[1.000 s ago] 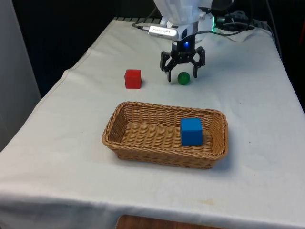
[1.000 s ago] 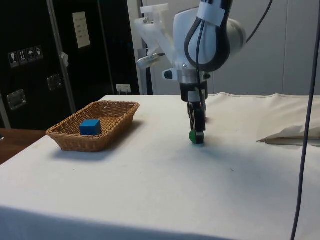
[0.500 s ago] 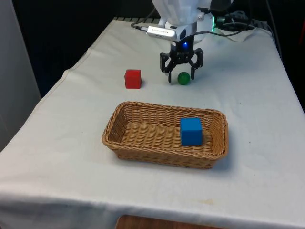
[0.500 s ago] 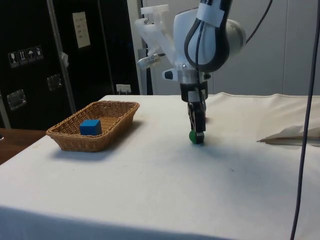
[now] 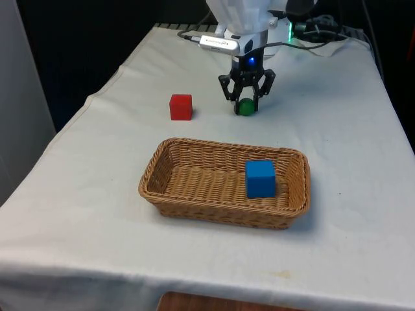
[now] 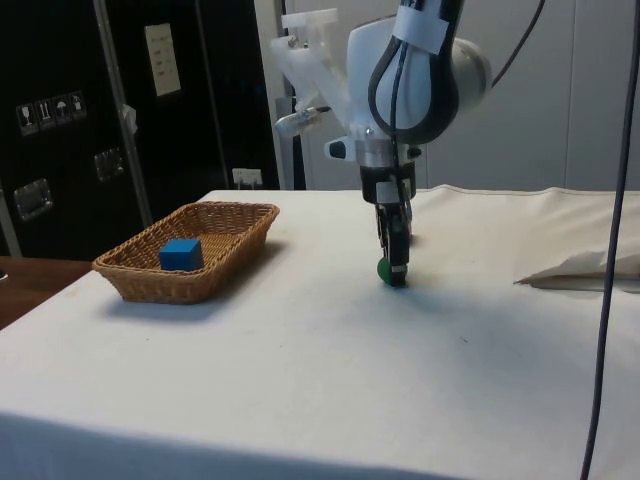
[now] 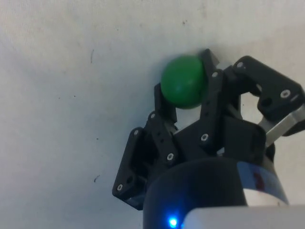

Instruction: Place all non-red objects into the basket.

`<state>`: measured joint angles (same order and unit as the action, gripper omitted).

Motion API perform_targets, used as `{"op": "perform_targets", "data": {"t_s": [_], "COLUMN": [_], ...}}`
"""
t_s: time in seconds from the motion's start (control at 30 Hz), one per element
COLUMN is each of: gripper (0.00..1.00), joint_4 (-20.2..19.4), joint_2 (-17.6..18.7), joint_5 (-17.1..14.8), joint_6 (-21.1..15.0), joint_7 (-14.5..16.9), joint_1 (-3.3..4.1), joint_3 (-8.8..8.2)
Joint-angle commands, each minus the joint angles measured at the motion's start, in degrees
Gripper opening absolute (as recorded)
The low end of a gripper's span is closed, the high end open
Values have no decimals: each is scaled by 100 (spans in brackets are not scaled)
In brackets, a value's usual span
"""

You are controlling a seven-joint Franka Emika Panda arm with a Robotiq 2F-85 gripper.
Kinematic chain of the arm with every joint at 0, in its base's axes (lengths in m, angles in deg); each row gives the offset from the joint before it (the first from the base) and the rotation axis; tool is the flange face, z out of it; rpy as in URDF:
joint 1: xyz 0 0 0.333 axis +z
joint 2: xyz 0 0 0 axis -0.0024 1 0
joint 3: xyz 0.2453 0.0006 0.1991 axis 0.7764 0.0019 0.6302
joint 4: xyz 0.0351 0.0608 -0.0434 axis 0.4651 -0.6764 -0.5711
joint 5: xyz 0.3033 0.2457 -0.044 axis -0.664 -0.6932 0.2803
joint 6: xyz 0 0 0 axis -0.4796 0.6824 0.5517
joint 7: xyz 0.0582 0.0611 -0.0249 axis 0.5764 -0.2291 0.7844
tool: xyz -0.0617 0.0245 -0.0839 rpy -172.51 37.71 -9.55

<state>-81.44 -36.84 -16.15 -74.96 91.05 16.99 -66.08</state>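
A small green ball (image 5: 246, 107) rests on the white cloth at the far side of the table, beyond the basket. My gripper (image 5: 246, 105) is down around it, its black fingers shut on the ball from both sides; the side view has the green ball (image 6: 385, 268) low between the gripper (image 6: 395, 272) fingertips, and the wrist view has the green ball (image 7: 183, 82) pinched at the gripper (image 7: 185, 91). The wicker basket (image 5: 194, 201) sits mid-table with a blue cube (image 5: 260, 178) inside near the front view's right end. A red cube (image 5: 181, 107) stands on the cloth towards the front view's left of the ball.
Cables (image 5: 318, 32) lie on the cloth behind the arm. In the side view, a fold of white cloth (image 6: 585, 270) lies near the table's far edge. Bare cloth stretches between the ball and the basket's rim.
The fingers have closed from wide open onto the green ball. The ball has shifted very slightly towards the front view's left. The arm has stayed in place.
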Motion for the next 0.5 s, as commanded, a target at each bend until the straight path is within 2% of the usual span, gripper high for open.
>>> {"op": "perform_targets", "data": {"t_s": [0.0,0.07,0.1,0.13,0.17,0.4,0.43,0.47], "gripper": [0,0,0,0,0,0,0,0], "joint_4": [-17,-29,0,-34,-40,-63,-57,-69], "joint_2": [-74,-155,-80,-201,-241,-625,-607,-676], "joint_5": [46,92,6,115,132,258,86,275], "joint_6": [34,80,23,103,132,367,344,401], "joint_7": [-6,-29,0,-40,-52,-103,0,-109], "joint_1": [11,29,0,34,40,29,0,23], "joint_3": [-40,-86,-11,-103,-115,-183,-97,-189]}}
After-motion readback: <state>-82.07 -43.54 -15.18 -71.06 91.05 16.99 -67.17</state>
